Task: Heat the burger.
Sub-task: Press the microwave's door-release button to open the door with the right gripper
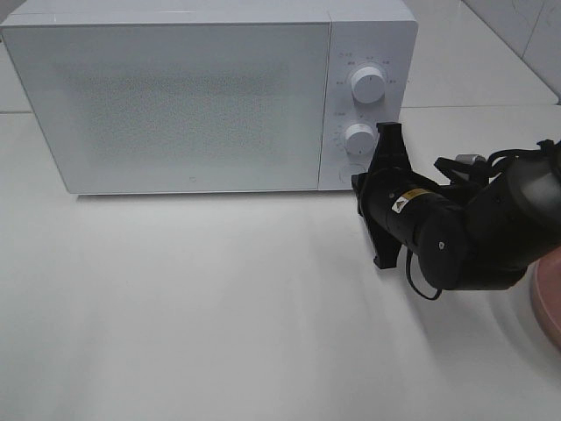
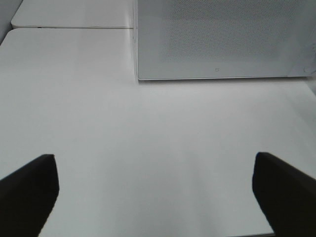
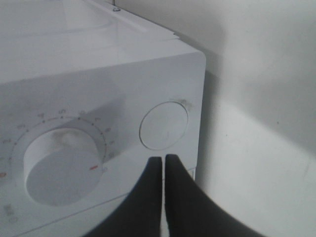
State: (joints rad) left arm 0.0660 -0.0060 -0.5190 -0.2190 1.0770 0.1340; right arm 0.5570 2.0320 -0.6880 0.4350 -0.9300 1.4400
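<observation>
The burger is out of view in all three views. A white microwave point(image 1: 175, 96) stands at the back of the table with its door closed; it also fills the far part of the left wrist view point(image 2: 222, 39). My right gripper point(image 1: 358, 181) is shut and empty. Its tips point(image 3: 163, 159) sit just short of the round push button point(image 3: 164, 126) below the lower knob point(image 3: 61, 168). My left gripper point(image 2: 158, 192) is open wide over bare table in front of the microwave, holding nothing, and it does not show in the exterior view.
A round pink plate point(image 1: 548, 298) peeks in at the right edge, partly behind the right arm. The control panel carries an upper knob point(image 1: 367, 84) and a lower knob point(image 1: 360, 138). White table point(image 1: 219, 307) lies before the microwave.
</observation>
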